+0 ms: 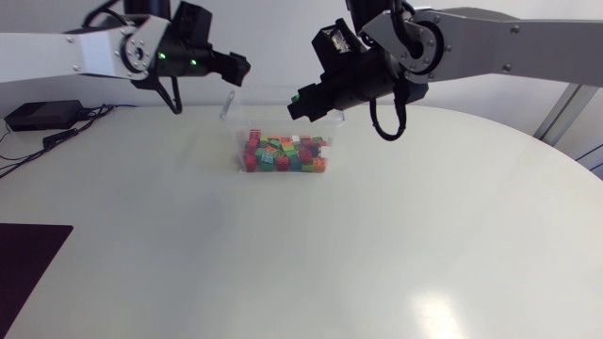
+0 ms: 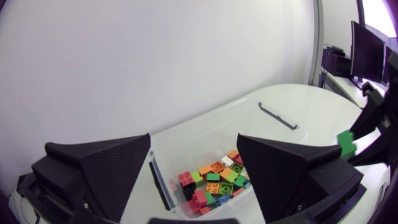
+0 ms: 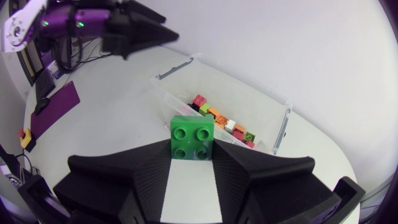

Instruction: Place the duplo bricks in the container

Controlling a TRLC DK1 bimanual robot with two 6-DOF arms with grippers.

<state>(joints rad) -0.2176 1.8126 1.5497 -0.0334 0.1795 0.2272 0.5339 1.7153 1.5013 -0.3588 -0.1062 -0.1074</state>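
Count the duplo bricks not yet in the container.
1: a green brick, held between the right gripper's fingers near the container. The left gripper is open and empty. No loose bricks show on the table, though the arms may hide some.

A robotics lab: left arm [image 1: 47, 49] and right arm [image 1: 518, 42] over a white table [image 1: 377, 245].

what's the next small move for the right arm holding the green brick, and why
Probably ease the right gripper a little forward before releasing. It is shut on the green square duplo brick, and the clear plastic container of coloured bricks seems to lie just ahead of it, not plainly underneath.
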